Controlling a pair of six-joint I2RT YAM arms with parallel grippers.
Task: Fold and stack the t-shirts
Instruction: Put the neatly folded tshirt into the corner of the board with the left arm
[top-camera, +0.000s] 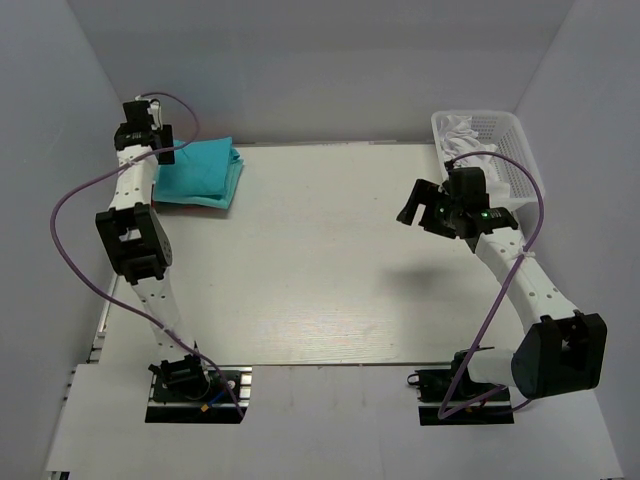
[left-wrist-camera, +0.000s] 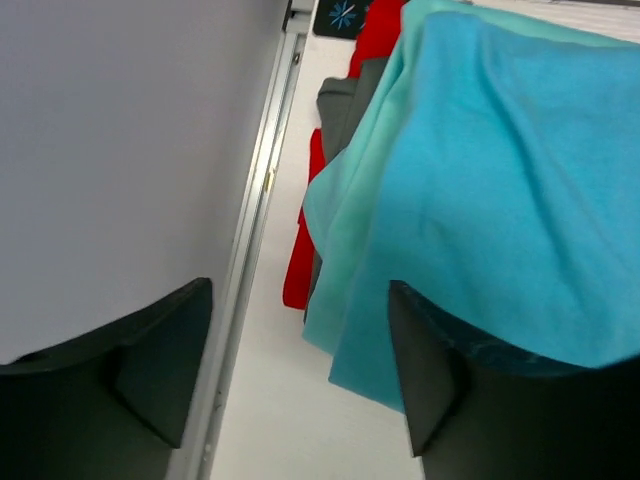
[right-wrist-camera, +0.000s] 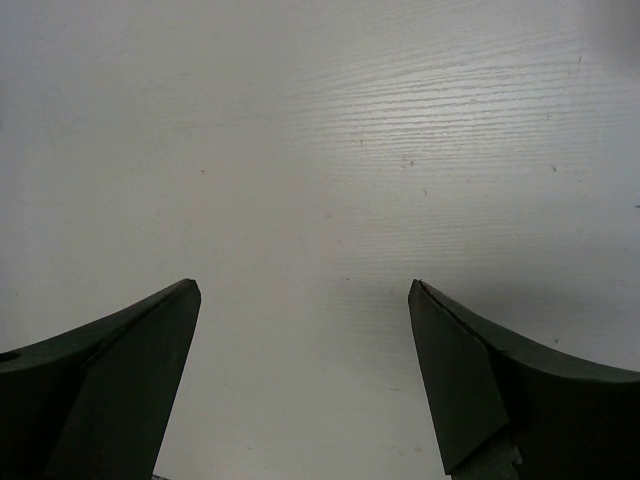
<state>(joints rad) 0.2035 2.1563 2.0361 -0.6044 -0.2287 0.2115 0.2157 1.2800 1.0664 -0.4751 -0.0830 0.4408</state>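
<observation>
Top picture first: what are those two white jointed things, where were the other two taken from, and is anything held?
They are two robot arms, the left arm and right arm, bolted to the near edge of a table; a fixed camera looks down on them. The other pictures come from a camera on each wrist, showing its own dark fingers. A stack of folded turquoise t-shirts lies far left; a white basket sits far right. The left fingers stand apart at the shirts' edge, the right fingers apart over bare table. Nothing is held.
</observation>
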